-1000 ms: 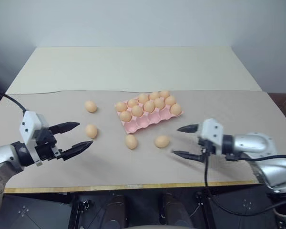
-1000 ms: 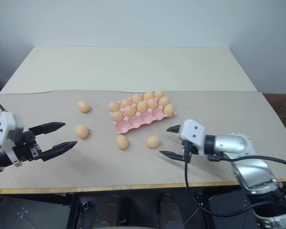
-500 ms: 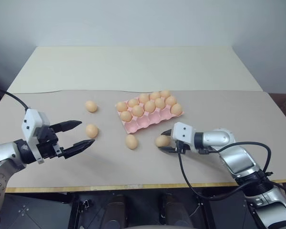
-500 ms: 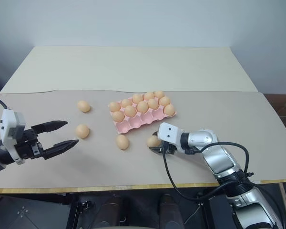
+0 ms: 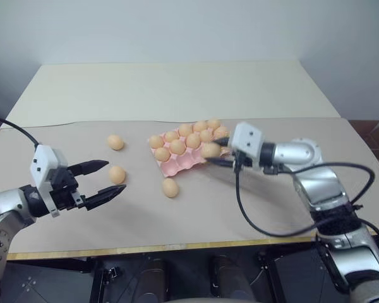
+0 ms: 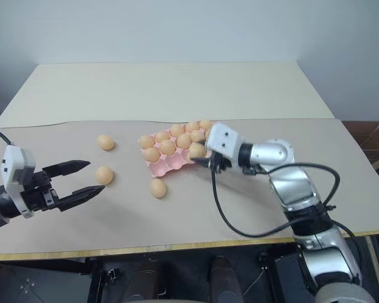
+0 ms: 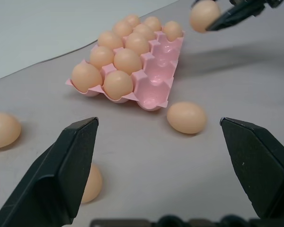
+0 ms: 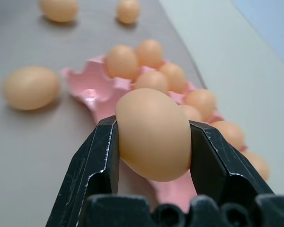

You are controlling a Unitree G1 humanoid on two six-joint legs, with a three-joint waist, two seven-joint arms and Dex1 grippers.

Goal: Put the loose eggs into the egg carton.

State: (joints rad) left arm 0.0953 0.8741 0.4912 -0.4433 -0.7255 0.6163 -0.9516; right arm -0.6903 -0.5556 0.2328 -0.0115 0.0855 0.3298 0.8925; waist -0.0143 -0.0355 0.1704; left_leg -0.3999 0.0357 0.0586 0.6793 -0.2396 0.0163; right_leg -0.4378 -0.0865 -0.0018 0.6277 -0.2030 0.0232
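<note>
1. My right gripper (image 5: 216, 151), spread a second ago, is now pinching an egg (image 5: 210, 150), lifting it over the egg carton (image 5: 177, 165).
2. I am keeping the left gripper (image 5: 107, 179) spread; three loose eggs (image 5: 170, 187) are waiting on the table.

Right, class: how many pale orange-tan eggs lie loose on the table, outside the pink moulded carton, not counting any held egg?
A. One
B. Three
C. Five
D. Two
B: three pale orange-tan eggs lie on the table, while the right pincer holds a fourth egg at the pink moulded carton.
</note>
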